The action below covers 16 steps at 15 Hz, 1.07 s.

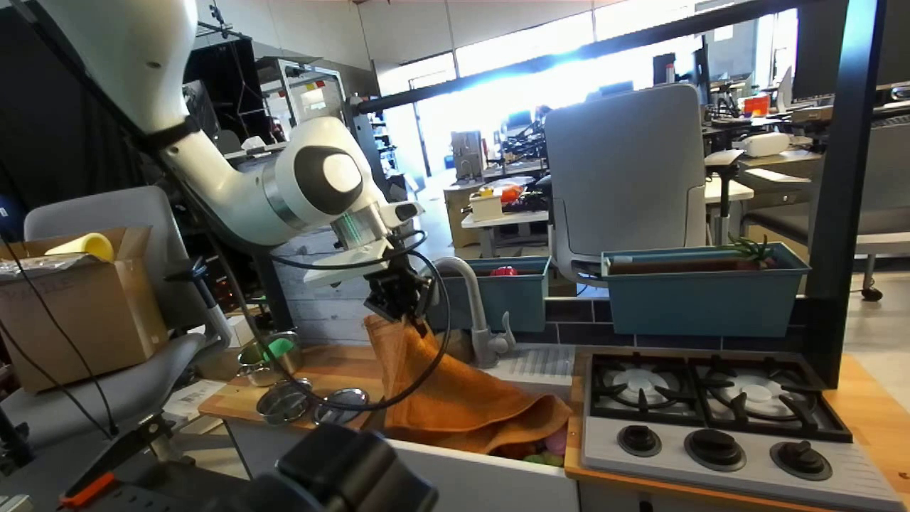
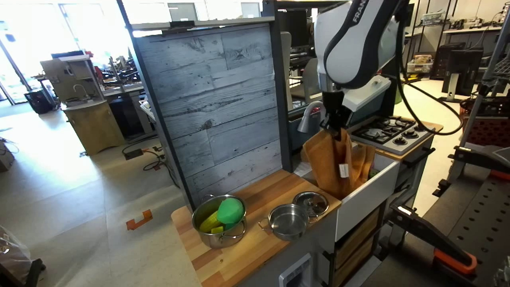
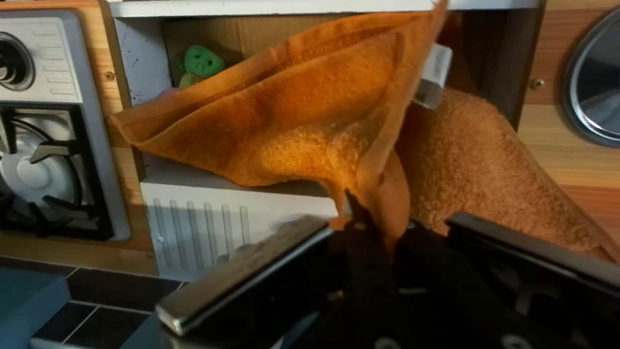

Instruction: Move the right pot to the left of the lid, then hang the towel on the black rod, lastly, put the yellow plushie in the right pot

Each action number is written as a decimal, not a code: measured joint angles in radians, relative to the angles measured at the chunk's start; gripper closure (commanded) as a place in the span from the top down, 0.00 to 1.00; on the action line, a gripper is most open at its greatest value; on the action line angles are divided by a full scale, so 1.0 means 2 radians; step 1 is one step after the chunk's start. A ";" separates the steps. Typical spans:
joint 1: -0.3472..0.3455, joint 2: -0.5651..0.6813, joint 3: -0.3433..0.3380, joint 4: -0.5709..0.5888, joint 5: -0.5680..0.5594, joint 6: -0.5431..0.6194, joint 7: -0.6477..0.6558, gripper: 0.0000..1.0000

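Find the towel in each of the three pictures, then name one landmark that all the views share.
In an exterior view: the towel is low, near the middle.
In an exterior view: the towel is right of centre, a little below mid-height.
In the wrist view: the towel spreads across the upper middle and out to the right edge.
Shared landmark: the stove, right of the towel in both exterior views, left of it in the wrist view.

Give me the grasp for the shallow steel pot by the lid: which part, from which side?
Probably the rim beside the wire handle facing the deep pot, from above: the shallow pot stands upright and open, so one jaw can go inside, one outside. The lid crowds the side nearer the towel. The gripper holds the towel, so free it first.
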 measured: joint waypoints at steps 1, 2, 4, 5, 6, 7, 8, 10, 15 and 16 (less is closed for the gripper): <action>0.000 -0.025 -0.003 -0.026 -0.002 0.020 0.004 0.01; 0.000 -0.050 -0.007 -0.052 -0.002 0.048 0.010 0.01; 0.000 -0.101 -0.020 -0.100 -0.002 0.100 0.025 0.01; 0.000 -0.127 -0.026 -0.120 -0.002 0.118 0.032 0.01; 0.000 -0.153 -0.033 -0.137 -0.002 0.133 0.040 0.01; 0.000 -0.179 -0.041 -0.152 -0.002 0.145 0.047 0.01; 0.001 -0.205 -0.049 -0.163 -0.002 0.156 0.054 0.01; 0.007 -0.257 -0.067 -0.179 -0.002 0.164 0.072 0.01; 0.023 -0.355 -0.100 -0.172 -0.008 0.171 0.142 0.01; 0.022 -0.364 -0.103 -0.167 -0.014 0.180 0.160 0.01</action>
